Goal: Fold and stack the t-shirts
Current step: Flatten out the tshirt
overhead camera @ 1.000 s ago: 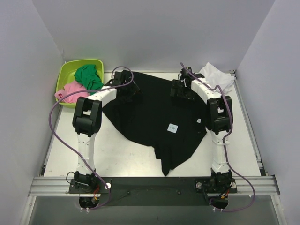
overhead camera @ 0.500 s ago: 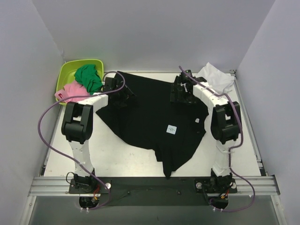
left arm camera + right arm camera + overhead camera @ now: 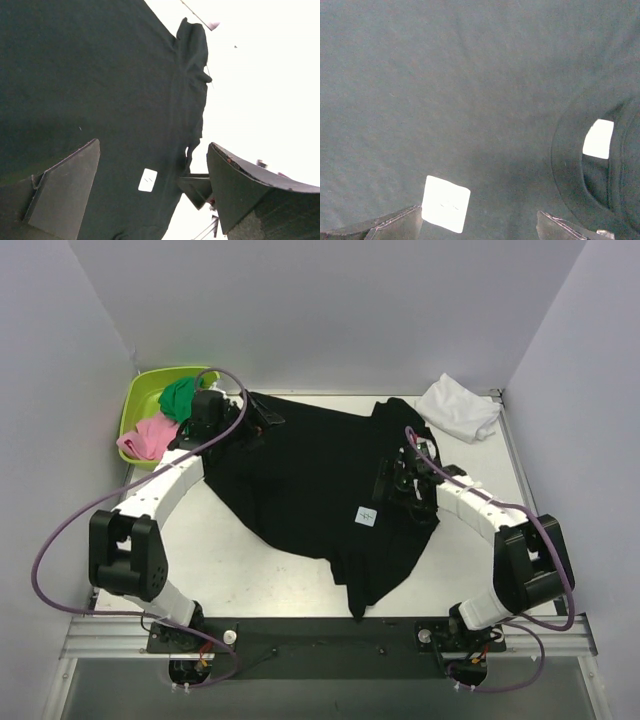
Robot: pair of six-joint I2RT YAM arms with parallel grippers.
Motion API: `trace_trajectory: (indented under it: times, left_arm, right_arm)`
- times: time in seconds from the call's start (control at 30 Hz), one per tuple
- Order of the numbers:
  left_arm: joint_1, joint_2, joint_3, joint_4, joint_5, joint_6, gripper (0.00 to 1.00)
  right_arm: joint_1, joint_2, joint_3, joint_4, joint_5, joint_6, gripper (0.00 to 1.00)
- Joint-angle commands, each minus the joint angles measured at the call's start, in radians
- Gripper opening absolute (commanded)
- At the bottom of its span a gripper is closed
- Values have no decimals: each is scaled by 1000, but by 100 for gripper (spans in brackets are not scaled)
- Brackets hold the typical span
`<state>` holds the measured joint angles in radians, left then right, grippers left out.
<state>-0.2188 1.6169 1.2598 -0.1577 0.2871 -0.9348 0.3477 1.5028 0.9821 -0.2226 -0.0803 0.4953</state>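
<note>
Now | black t-shirt (image 3: pixel 310 480) tip near front edge | white t-shirt (image 3: pixel 458 408) far-right corner

neck label (image 3: pixel 367 517) marks unreadable, black t-shirt (image 3: pixel 470 100) cropped

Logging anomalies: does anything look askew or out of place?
The black t-shirt lies skewed and rumpled, one end trailing toward the near table edge; the white t-shirt sits crumpled in the far right corner. No damage visible.
</note>
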Motion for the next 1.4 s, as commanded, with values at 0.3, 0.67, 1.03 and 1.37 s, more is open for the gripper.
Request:
trace_trajectory:
  times: [0.3, 0.67, 1.03, 1.37]
  left_arm:
    - [41, -229, -79, -11, 90, 83, 97]
    - [101, -310, -146, -71, 121, 140, 98]
    - [148, -354, -189, -111, 129, 183, 97]
    - [136, -405, -278, -132, 93, 209, 97]
  right_arm:
    - [-15, -1, -187, 350, -93, 173, 100]
    - [-49, 206, -143, 399, -99, 190, 100]
    - [-93, 399, 101, 246, -99, 128, 100]
    - [-174, 611, 515, -36, -108, 37, 100]
